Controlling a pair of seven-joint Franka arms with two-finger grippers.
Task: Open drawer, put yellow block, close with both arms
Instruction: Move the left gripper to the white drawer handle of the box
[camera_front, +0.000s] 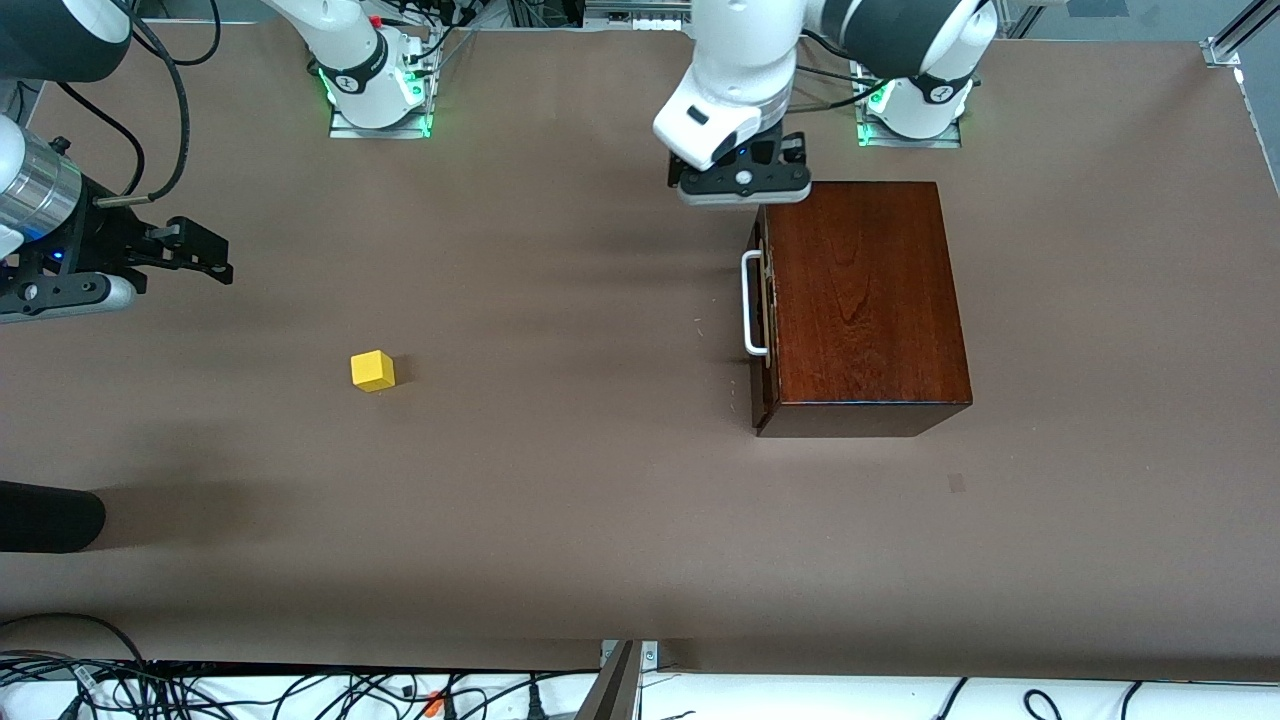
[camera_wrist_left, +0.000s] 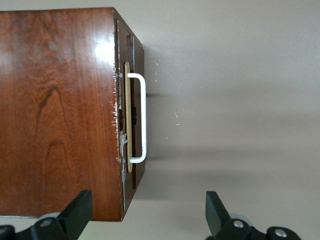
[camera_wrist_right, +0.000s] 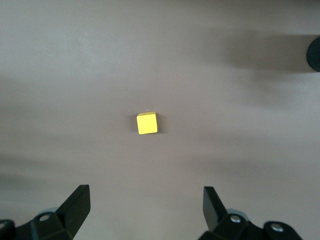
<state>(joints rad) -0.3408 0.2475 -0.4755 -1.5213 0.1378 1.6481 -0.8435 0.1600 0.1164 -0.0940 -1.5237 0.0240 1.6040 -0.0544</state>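
The mahogany box (camera_front: 860, 300) stands toward the left arm's end of the table, with its drawer (camera_wrist_left: 131, 115) shut and the white handle (camera_front: 752, 303) facing the right arm's end. My left gripper (camera_front: 745, 190) hangs open over the box's corner nearest the arm bases. In the left wrist view the gripper (camera_wrist_left: 146, 212) straddles that corner, short of the handle (camera_wrist_left: 142, 117). The yellow block (camera_front: 372, 370) lies alone on the table toward the right arm's end. My right gripper (camera_front: 205, 250) hovers open and empty, well apart from the block. The right wrist view shows the block (camera_wrist_right: 147, 123) ahead of the open gripper (camera_wrist_right: 145, 205).
A black rounded object (camera_front: 50, 517) juts in at the table's edge at the right arm's end, nearer the front camera than the block; it also shows in the right wrist view (camera_wrist_right: 314, 54). Cables (camera_front: 300, 690) lie along the near edge. Brown table (camera_front: 560, 480) spreads between block and box.
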